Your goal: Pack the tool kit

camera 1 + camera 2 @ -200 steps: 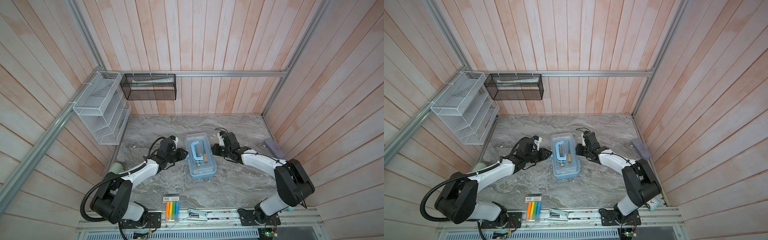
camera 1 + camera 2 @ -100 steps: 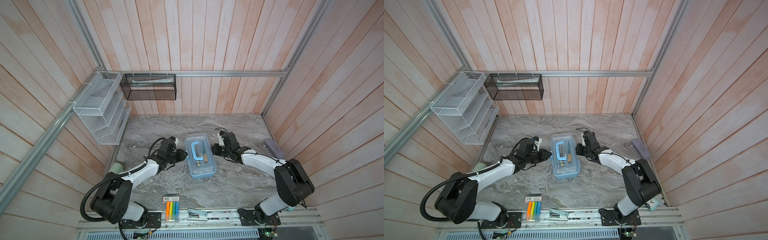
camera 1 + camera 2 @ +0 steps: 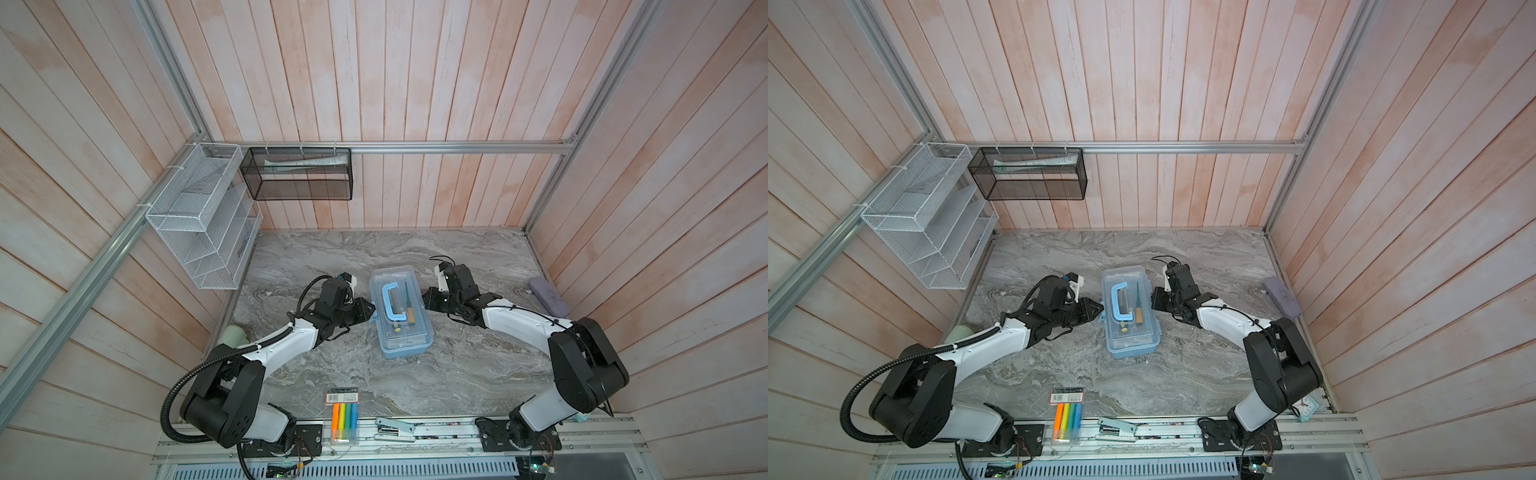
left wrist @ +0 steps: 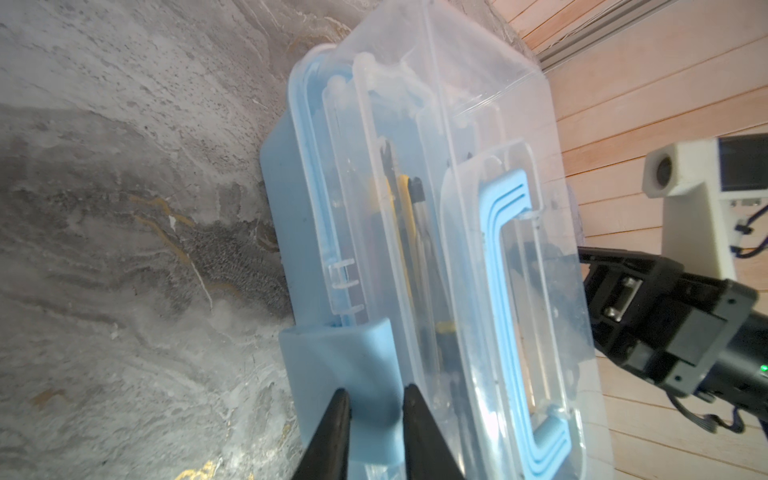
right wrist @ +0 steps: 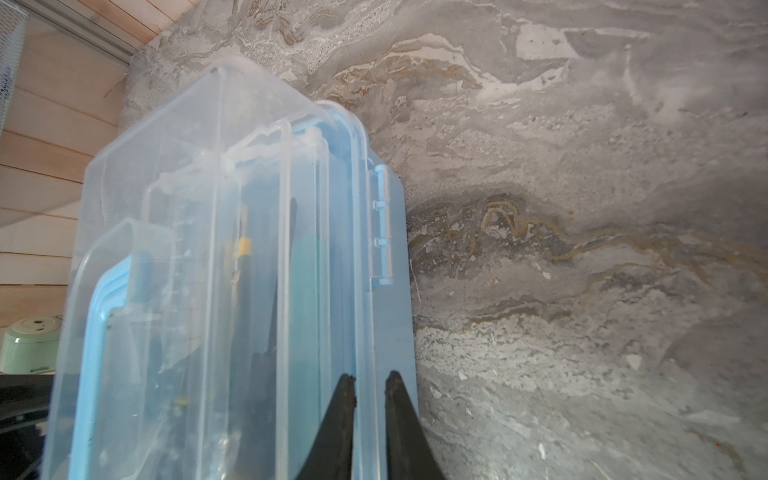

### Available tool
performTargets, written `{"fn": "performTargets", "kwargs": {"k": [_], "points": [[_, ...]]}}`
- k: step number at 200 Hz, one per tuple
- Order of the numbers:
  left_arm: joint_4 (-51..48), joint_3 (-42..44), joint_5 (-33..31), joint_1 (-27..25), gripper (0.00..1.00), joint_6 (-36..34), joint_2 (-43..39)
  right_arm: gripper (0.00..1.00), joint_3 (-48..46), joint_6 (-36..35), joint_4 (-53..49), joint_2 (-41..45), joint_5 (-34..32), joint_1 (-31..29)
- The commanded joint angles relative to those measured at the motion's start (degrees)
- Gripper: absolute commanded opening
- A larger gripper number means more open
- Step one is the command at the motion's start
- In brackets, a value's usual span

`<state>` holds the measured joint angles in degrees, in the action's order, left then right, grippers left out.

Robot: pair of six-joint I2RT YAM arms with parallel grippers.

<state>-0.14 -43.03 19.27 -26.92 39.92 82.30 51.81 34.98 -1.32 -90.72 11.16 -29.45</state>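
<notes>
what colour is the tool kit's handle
The handle is light blue, clearest in the left wrist view.

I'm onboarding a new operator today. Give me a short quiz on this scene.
1. True or false: the left gripper and right gripper flank the tool kit, one at each long side.
2. What lies beside the stapler, between the two arm bases? A) marker pack B) banana C) book
3. Fill in: the left gripper's tips sit at the kit's blue ____.
Key: 1 true; 2 A; 3 latch.
</notes>
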Motion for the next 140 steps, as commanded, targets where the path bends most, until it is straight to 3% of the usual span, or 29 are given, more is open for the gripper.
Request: {"fn": "performTargets", "kwargs": {"k": [1,140], "points": [[2.15,0.62,1.11,-0.59,0.25,0.29,0.43,0.15,-0.75,0.16,-5.34,-3.07,2.59,-2.15],[5.65,1.96,1.35,-3.49,0.23,1.87,3.09,0.15,-1.71,0.15,-4.39,-4.11,3.77,-2.44]]}}
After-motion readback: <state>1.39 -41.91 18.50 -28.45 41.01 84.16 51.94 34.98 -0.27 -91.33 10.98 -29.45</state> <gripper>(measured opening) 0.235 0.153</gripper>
